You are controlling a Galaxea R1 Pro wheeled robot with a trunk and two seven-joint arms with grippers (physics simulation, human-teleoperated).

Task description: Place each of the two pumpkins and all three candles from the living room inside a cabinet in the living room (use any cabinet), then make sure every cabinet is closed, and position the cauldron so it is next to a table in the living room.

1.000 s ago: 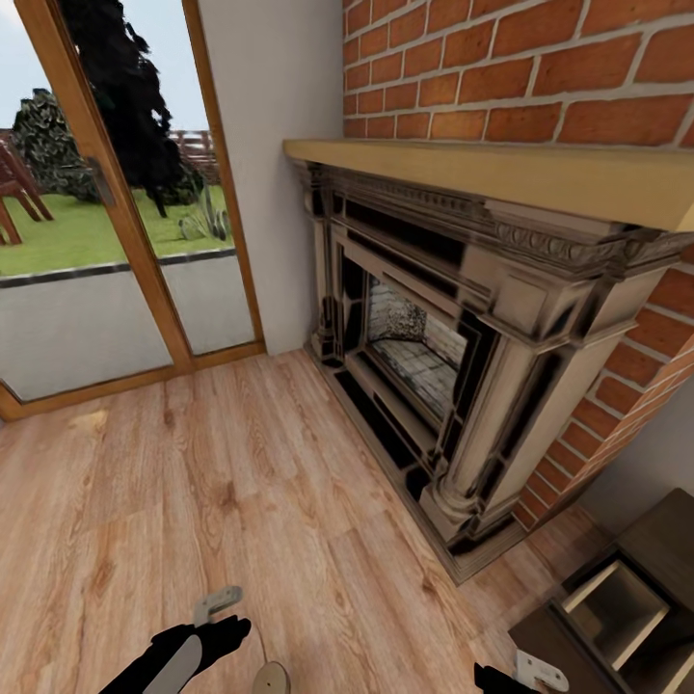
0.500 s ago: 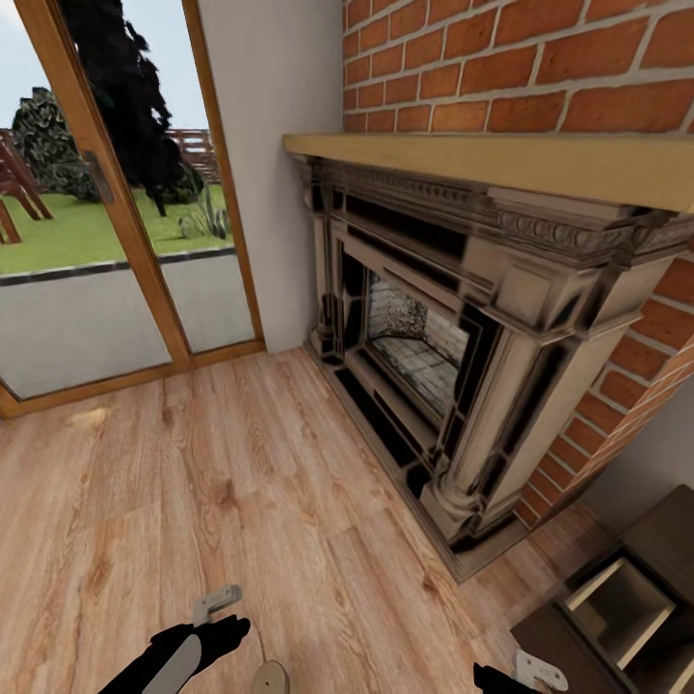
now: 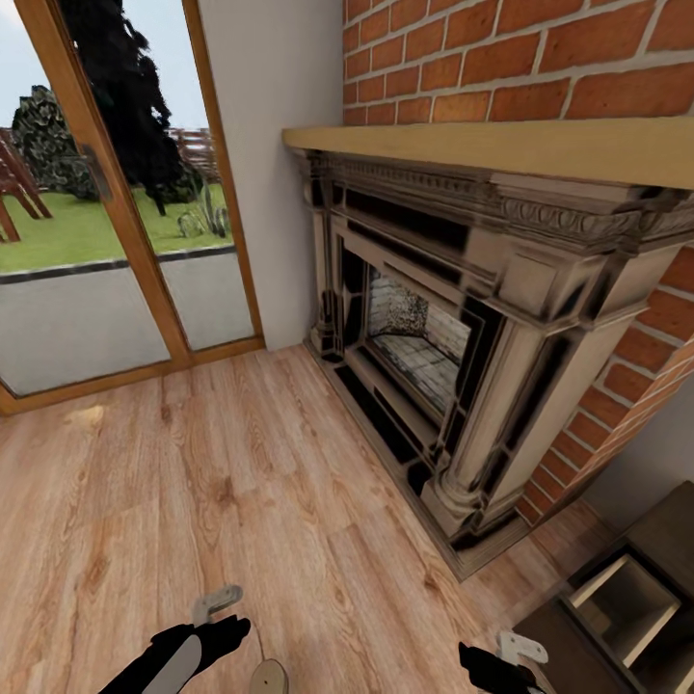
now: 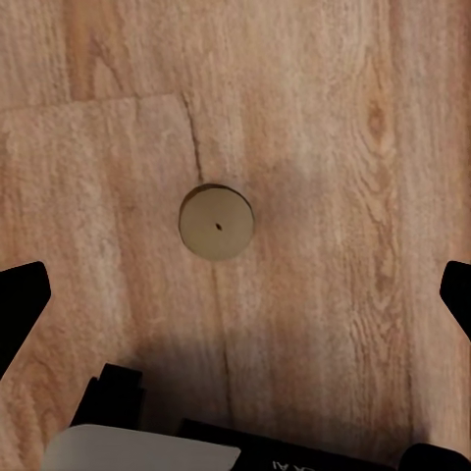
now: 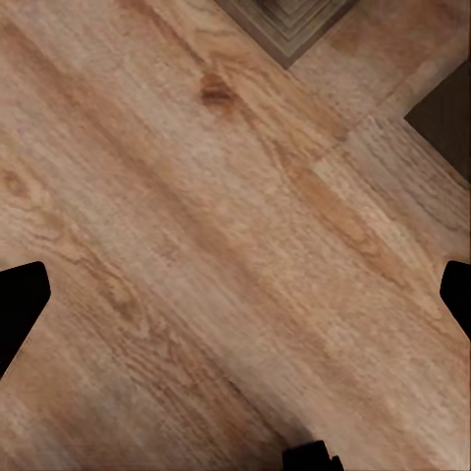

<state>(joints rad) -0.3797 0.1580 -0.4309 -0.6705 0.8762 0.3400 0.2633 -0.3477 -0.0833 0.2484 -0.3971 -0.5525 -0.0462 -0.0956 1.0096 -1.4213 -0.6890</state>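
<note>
A round beige candle (image 3: 271, 678) stands on the wooden floor at the bottom of the head view, just right of my left arm (image 3: 183, 653). In the left wrist view the candle (image 4: 216, 222) shows from above with a small wick hole, and my left gripper (image 4: 235, 299) hangs open over it, fingers wide apart. My right gripper (image 5: 235, 294) is open over bare floorboards. The dark-brown cabinet (image 3: 665, 540) sits at the bottom right, one compartment (image 3: 627, 607) open with a pale inside. The pumpkins, the cauldron and the table are out of view.
A large stone fireplace (image 3: 463, 318) with a wooden mantel (image 3: 501, 154) juts out from the brick wall on the right. A glass door with a wooden frame (image 3: 116, 193) is at the back left. Wooden floor (image 3: 222, 463) stretches between them.
The whole picture has shifted a little, so the camera moved. My right arm has come slightly further into the head view. The left arm and the candle have stayed put.
</note>
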